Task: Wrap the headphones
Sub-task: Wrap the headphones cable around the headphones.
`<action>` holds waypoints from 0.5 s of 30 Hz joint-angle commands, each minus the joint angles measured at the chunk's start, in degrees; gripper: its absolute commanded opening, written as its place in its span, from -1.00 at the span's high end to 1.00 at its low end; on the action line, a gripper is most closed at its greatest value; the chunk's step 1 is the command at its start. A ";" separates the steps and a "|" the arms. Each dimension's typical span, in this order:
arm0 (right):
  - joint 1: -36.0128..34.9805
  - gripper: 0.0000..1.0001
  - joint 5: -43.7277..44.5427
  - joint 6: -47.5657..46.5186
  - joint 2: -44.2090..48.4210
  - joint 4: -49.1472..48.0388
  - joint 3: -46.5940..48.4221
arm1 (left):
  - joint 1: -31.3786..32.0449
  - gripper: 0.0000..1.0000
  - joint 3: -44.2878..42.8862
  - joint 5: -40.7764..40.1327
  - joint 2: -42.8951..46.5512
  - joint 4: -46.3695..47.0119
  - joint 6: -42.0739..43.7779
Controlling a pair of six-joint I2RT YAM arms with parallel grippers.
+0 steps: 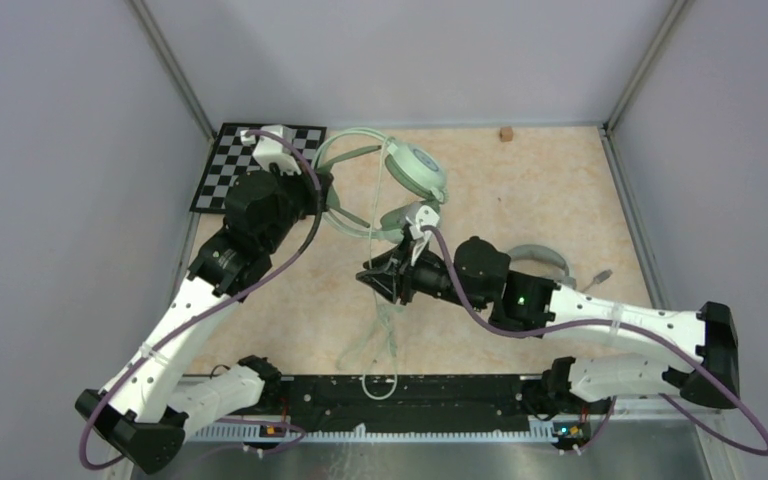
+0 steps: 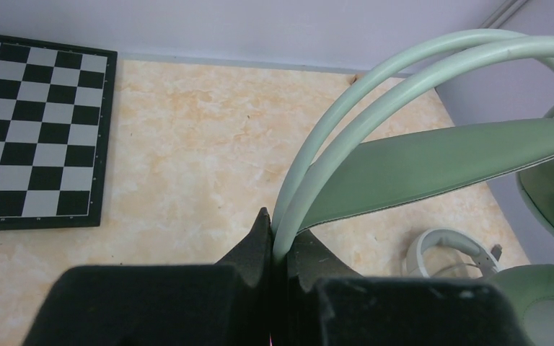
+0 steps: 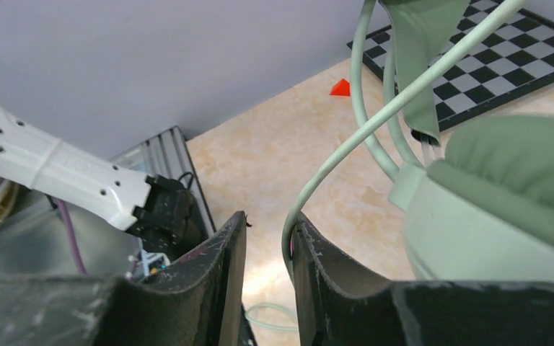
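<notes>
The left pincer point(image 2: 273, 225) clamps the 2 headband hoops point(image 2: 375, 90) of the mint-green headset point(image 1: 415, 170) near the far edge of the tabletop point(image 1: 560, 190), just beside the checkerboard point(image 1: 222, 160). The right pincer point(image 3: 267, 220) stands parted, the pale-green cable point(image 3: 346, 148) running through its gap. The white headset point(image 1: 543, 257) lies partly under the right arm point(image 1: 620, 320).

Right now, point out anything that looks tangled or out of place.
The pale-green cable trails in a loose tangle, one loop spilling over the table's near edge onto the black rail. A small brown block sits alone by the far wall.
</notes>
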State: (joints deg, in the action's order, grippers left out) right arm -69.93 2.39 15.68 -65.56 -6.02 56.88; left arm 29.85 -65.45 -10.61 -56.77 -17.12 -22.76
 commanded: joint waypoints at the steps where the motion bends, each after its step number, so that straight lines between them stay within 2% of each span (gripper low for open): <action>1: -1.10 0.38 2.56 -8.16 2.39 -9.24 -4.66 | -0.09 1.00 -3.04 1.72 2.15 9.44 -5.18; 8: -3.75 0.18 2.48 -18.92 -0.33 -21.86 -13.01 | -0.09 1.00 -3.28 4.96 3.36 10.83 -6.63; 15: -4.83 0.16 8.04 -23.84 -1.79 -34.54 -19.26 | -0.08 1.00 -4.16 5.54 4.11 11.77 -7.24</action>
State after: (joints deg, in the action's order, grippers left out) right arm -74.15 6.92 -3.20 -66.63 -28.73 39.57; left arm 29.78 -65.69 -6.74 -54.87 -15.31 -25.67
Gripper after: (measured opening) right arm 0.418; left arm 0.046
